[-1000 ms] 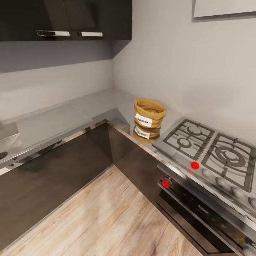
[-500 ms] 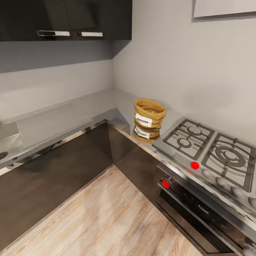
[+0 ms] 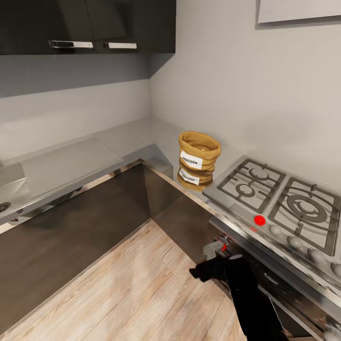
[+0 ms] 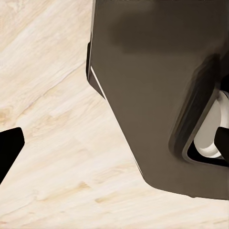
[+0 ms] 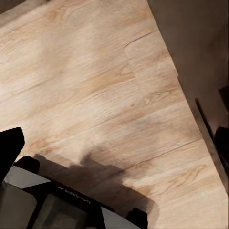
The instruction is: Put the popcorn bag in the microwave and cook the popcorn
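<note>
1. The popcorn bag [image 3: 199, 153] stands upright on the steel-grey worktop [image 3: 137, 137], in the stretch running along the right-hand wall, just beside the near-left corner of the gas hob [image 3: 279, 199] and near the worktop's front edge.
2. Its white label faces out into the room, and the glossy surface mirrors the sack right beneath it.
3. A dark arm [image 3: 251, 298] rises from the lower edge of the head view on the right, in front of the built-in oven [image 3: 265, 279], well below the bag and clear of it.
4. The right gripper [image 3: 208, 271] at its tip points left over the floor; it shows as a black shape and I cannot tell how its jaws stand from here.
5. In the right wrist view, dark finger tips sit at opposite edges over the pale wood floor [image 5: 105, 95], so the jaws are spread with nothing between them.
6. The left gripper [image 4: 117, 145] also has its jaws wide apart and empty, one dark tip at each side of the left wrist view.
7. Between those tips lie floor planks and a dark rounded body with a white wheel-like part [image 4: 210, 133].
8. Two red knobs [image 3: 259, 219] show on the front of the hob and oven.
9. Dark wall cabinets [image 3: 90, 23] with silver handles hang over the left run of worktop.
</note>
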### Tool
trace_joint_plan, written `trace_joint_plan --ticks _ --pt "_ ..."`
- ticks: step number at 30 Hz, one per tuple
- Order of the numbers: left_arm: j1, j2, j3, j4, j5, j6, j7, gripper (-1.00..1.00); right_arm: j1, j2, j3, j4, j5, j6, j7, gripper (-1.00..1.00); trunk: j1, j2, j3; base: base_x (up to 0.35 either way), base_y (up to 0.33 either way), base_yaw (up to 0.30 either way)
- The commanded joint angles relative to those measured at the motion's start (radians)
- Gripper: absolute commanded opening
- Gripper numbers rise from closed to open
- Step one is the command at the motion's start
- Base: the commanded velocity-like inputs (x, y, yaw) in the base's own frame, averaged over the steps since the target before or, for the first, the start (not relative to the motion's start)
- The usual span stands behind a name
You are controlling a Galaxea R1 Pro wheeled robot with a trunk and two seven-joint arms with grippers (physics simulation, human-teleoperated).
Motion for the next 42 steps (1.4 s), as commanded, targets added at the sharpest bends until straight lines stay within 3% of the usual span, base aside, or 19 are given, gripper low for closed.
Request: trace_joint_plan --ticks 1,5,7,13,16,18,20,21,23,25,27,33,38,42 --pt "0.000 0.000 0.002 0.000 0.006 -0.003 0.000 1.00 -0.082 0.000 0.001 -0.003 0.009 0.060 0.013 1.00 0.000 -0.001 -0.001 0.000 0.000 0.000" --pt "0.000 0.000 0.003 0.000 0.006 -0.002 0.000 1.00 -0.336 0.000 0.004 -0.003 -0.068 0.077 0.071 1.00 0.000 -0.001 -0.001 0.000 0.000 0.000" --pt "0.000 0.001 0.002 0.000 0.006 -0.002 0.000 1.00 -0.444 0.000 0.004 -0.003 -0.086 0.077 0.081 1.00 0.000 -0.001 -0.001 0.000 0.000 0.000" --pt "0.000 0.000 0.002 0.000 0.006 -0.002 0.000 1.00 -0.687 0.000 -0.001 0.072 -0.063 0.077 0.037 1.00 0.000 -0.001 -0.001 0.000 0.000 0.000" --pt "0.000 0.001 0.002 0.000 0.006 -0.002 0.000 1.00 -0.815 -0.003 -0.009 0.222 -0.042 0.077 -0.040 1.00 0.000 -0.001 -0.001 0.000 0.000 0.000" --pt "0.000 0.001 0.003 0.000 0.006 -0.002 0.000 1.00 -0.913 -0.055 -0.016 0.372 -0.039 0.077 -0.104 1.00 0.000 -0.001 -0.001 0.000 0.000 0.000" --pt "0.000 0.001 0.003 0.000 0.006 -0.002 0.000 1.00 -1.024 -0.107 -0.054 0.520 -0.039 0.077 -0.142 1.00 0.000 -0.001 -0.001 0.000 0.000 0.000" --pt "0.000 0.001 0.003 0.000 0.006 -0.002 0.000 1.00 -1.103 -0.159 -0.097 0.610 -0.038 0.077 -0.155 1.00 0.000 -0.001 -0.001 0.000 0.000 0.000" --pt "0.000 0.000 0.003 -0.001 0.006 -0.003 0.000 1.00 -1.186 -0.235 -0.124 0.674 -0.038 0.077 -0.161 1.00 0.000 -0.001 -0.001 0.000 0.000 0.000" --pt "0.000 0.000 0.003 -0.001 0.006 -0.003 0.000 1.00 -1.215 -0.275 -0.132 0.689 -0.037 0.077 -0.161 1.00 0.000 -0.001 -0.001 0.000 0.000 0.000" --pt "0.000 0.000 0.003 -0.001 0.006 -0.003 0.000 1.00 -1.230 -0.292 -0.131 0.685 -0.035 0.077 -0.160 1.00 0.000 -0.001 -0.001 0.000 0.000 0.000" --pt "0.000 0.001 0.002 -0.001 0.005 -0.003 -0.006 1.00 -1.235 -0.298 -0.132 0.663 -0.038 0.077 -0.154 1.00 0.000 -0.001 -0.001 0.000 0.000 0.000" --pt "0.000 0.001 0.002 -0.001 0.044 -0.006 -0.005 1.00 -1.235 -0.297 -0.132 0.664 -0.040 0.077 -0.153 1.00 0.000 -0.001 -0.001 0.000 0.000 0.000" --pt "0.000 0.001 0.003 -0.001 0.050 -0.004 -0.002 1.00 -1.235 -0.297 -0.135 0.669 -0.043 0.077 -0.152 1.00 0.000 -0.001 -0.001 0.000 0.000 0.000"
